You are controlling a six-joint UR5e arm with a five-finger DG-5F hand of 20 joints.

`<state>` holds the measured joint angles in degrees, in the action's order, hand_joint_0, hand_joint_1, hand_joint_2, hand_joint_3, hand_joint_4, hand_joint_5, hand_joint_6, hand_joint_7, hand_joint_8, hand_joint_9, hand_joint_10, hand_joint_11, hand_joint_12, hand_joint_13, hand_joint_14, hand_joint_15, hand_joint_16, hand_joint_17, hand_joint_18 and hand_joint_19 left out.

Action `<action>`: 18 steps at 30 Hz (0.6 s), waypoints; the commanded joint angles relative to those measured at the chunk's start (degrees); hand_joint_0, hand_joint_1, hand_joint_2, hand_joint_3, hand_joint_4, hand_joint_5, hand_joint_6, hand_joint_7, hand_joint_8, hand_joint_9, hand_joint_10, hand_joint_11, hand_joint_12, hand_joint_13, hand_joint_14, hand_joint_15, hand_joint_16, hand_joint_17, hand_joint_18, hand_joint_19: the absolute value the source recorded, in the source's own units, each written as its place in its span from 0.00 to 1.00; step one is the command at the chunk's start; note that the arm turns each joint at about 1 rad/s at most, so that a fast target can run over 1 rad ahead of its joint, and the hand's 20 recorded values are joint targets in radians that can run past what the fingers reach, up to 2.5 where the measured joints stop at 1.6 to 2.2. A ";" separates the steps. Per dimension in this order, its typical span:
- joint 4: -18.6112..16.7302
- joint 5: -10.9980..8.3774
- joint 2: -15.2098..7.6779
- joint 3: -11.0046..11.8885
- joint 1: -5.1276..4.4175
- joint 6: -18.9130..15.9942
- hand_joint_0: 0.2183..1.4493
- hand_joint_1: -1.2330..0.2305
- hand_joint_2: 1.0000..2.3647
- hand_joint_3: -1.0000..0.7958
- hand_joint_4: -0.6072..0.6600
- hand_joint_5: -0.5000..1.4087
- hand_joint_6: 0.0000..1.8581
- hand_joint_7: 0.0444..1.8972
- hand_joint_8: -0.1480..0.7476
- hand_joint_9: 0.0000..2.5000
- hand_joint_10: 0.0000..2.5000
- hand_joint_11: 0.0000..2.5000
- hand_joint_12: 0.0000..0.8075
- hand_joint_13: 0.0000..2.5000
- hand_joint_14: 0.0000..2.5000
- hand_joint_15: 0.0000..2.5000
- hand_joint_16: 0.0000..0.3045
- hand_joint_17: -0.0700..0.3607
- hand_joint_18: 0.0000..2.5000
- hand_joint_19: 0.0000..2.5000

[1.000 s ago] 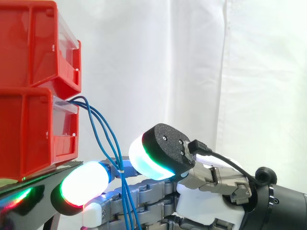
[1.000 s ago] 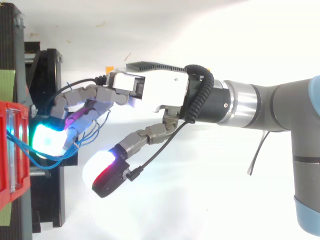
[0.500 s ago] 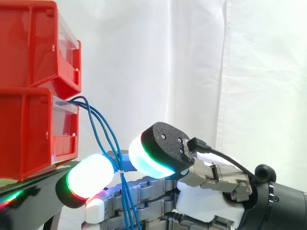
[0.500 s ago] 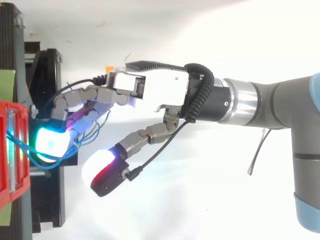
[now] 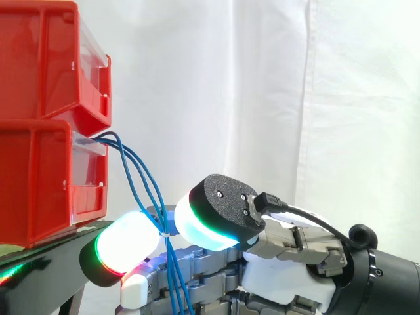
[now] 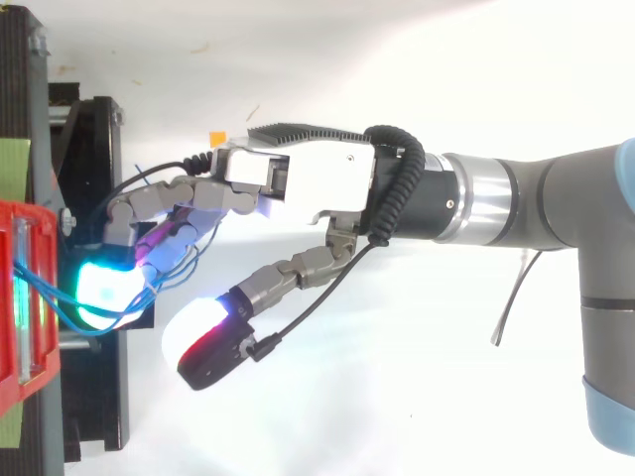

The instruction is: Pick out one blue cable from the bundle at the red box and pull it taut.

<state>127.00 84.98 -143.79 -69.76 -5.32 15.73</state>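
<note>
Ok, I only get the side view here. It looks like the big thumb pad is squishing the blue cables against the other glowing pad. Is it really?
Observer: No. From the top view, the hand holds its thumb out away from the curled fingers, with open space between them.
Operator: So what's got the cables?
Observer: The blue cables loop out from the red box and run in among those curled fingers, by the cyan pad.
Operator: What's the arm like?
Observer: The arm is grey, with a light blue part at the right edge.
</note>
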 commanded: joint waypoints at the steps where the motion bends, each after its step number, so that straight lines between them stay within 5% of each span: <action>1: 0.00 0.54 0.00 0.06 0.40 0.00 0.27 0.37 0.01 0.38 0.53 0.20 0.27 0.60 0.38 0.34 0.01 0.15 0.35 0.31 0.01 0.17 0.13 0.37 0.28 0.27; 18: 0.35 2.56 0.00 0.06 0.75 0.00 0.27 0.38 0.01 0.40 0.53 0.20 0.27 0.61 0.38 0.34 0.01 0.16 0.35 0.31 0.01 0.18 0.13 0.37 0.29 0.27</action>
<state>127.39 87.47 -143.76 -69.71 -4.44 15.79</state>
